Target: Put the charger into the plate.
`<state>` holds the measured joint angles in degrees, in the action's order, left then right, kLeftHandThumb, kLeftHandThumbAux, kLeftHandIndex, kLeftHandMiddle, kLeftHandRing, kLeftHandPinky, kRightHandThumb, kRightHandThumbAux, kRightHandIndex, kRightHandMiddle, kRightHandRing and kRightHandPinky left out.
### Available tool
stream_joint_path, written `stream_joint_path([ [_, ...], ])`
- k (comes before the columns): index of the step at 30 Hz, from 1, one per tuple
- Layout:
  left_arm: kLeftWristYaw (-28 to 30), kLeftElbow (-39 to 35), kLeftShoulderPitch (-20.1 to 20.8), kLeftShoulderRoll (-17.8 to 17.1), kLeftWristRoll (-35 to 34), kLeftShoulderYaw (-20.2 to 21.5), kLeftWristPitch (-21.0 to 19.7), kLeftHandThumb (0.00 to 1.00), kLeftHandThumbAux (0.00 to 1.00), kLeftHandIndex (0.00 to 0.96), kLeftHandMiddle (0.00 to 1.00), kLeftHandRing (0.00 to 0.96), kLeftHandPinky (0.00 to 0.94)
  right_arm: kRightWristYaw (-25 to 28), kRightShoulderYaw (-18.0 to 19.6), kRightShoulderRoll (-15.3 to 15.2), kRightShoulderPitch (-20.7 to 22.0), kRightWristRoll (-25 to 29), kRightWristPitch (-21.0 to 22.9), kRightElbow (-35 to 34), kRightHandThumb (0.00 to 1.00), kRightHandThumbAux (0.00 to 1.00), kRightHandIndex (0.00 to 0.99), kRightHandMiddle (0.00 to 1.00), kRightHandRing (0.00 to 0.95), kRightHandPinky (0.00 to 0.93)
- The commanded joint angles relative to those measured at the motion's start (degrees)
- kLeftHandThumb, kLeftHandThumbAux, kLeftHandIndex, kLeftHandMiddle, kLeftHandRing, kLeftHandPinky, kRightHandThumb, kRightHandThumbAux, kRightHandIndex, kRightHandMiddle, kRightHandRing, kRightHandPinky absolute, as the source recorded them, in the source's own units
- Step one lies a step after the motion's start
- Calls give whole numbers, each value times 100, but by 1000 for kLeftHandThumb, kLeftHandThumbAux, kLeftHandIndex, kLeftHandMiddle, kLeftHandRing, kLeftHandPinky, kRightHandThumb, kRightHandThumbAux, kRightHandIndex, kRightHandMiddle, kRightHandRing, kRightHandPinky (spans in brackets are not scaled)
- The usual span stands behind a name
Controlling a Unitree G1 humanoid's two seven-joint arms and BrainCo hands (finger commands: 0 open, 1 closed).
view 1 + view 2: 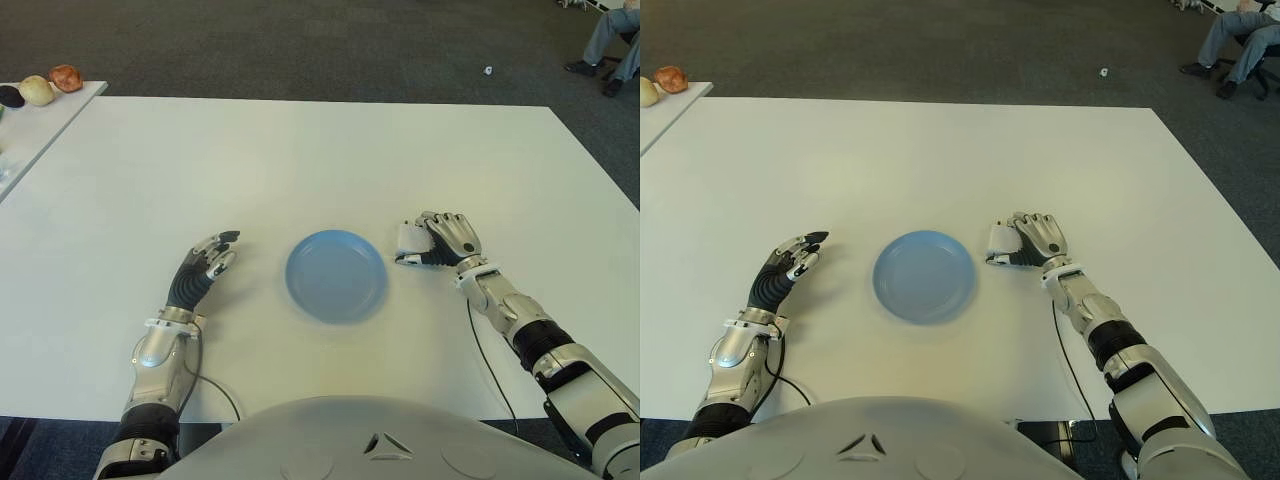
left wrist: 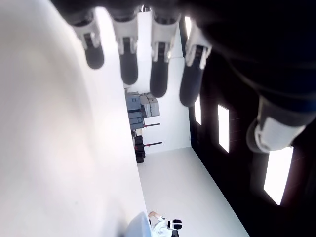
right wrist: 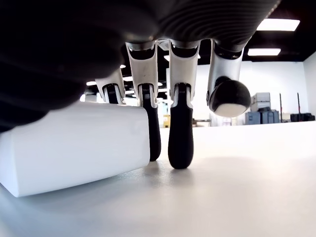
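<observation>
A round blue plate (image 1: 337, 275) lies in the middle of the white table (image 1: 300, 160). Just to its right a white block charger (image 1: 410, 240) lies flat on the table. My right hand (image 1: 428, 244) covers the charger from the right. Its fingers (image 3: 180, 128) curl down past the charger to the tabletop and the thumb sits at the near side. The right wrist view shows the charger (image 3: 74, 148) resting on the surface under the palm. My left hand (image 1: 215, 252) shows left of the plate, fingers relaxed and holding nothing.
A second white table (image 1: 40, 125) at the far left carries round bread-like items (image 1: 50, 85). A seated person's legs (image 1: 612, 40) show on the carpet at the far right. A thin cable (image 1: 485, 365) runs beside my right forearm.
</observation>
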<state>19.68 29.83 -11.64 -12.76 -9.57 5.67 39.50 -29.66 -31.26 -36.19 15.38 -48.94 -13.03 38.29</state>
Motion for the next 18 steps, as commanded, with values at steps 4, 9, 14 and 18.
stream_joint_path([
  [4, 80, 735, -348, 222, 193, -150, 52, 0, 486, 314, 237, 168, 117, 566, 284, -365, -375, 141, -10, -542, 861, 688, 817, 885, 869, 853],
  [9, 213, 827, -293, 259, 78, -126, 103, 8, 486, 311, 239, 172, 123, 753, 618, -478, -566, 176, 144, -1273, 931, 681, 843, 898, 882, 867],
  [14, 235, 844, -284, 277, 72, -109, 121, 18, 498, 312, 239, 173, 125, 738, 843, -459, -672, 232, 111, -1458, 965, 680, 856, 904, 888, 855],
  [18, 192, 843, -286, 273, 117, -115, 112, 22, 506, 313, 239, 175, 133, 710, 1040, -427, -757, 326, 45, -1598, 969, 684, 857, 908, 889, 841],
])
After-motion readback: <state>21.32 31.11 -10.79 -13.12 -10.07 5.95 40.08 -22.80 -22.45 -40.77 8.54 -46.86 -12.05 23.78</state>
